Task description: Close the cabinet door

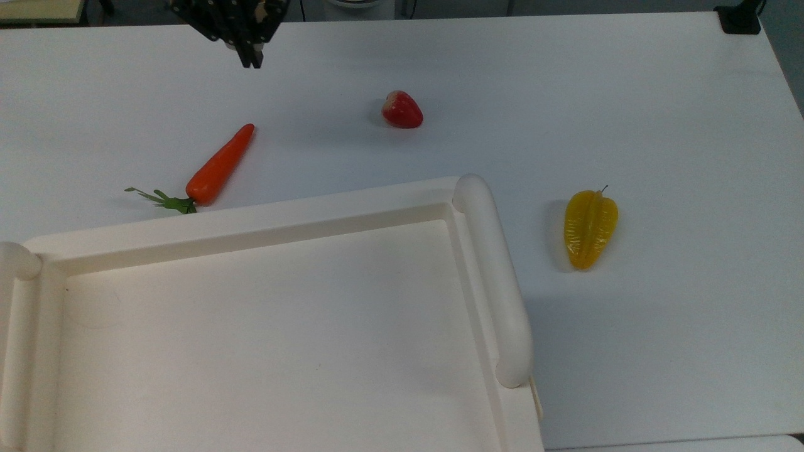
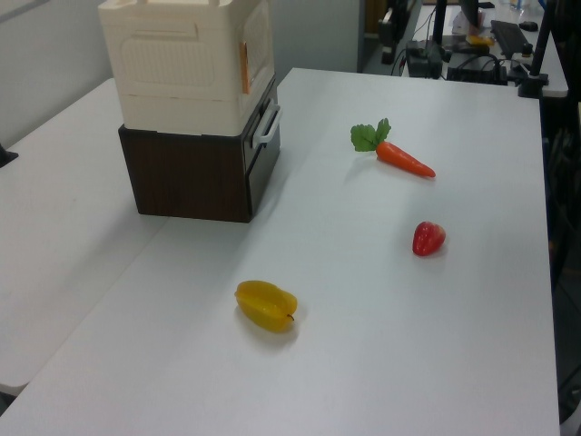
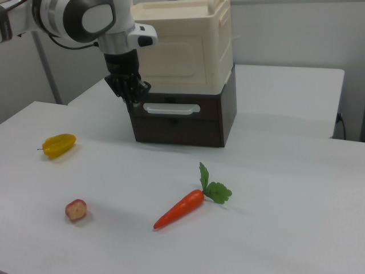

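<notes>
With its fingers drawn together on nothing, the tool (image 3: 132, 96) hangs apart from the cabinet (image 3: 188, 51), whose cabinet door (image 3: 182, 54) sits flush, closed.

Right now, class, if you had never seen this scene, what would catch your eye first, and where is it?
The big cream cabinet stands on a dark drawer base at the back of the right view. On the white table before it lie an orange carrot, a red strawberry and a yellow starfruit.
</notes>
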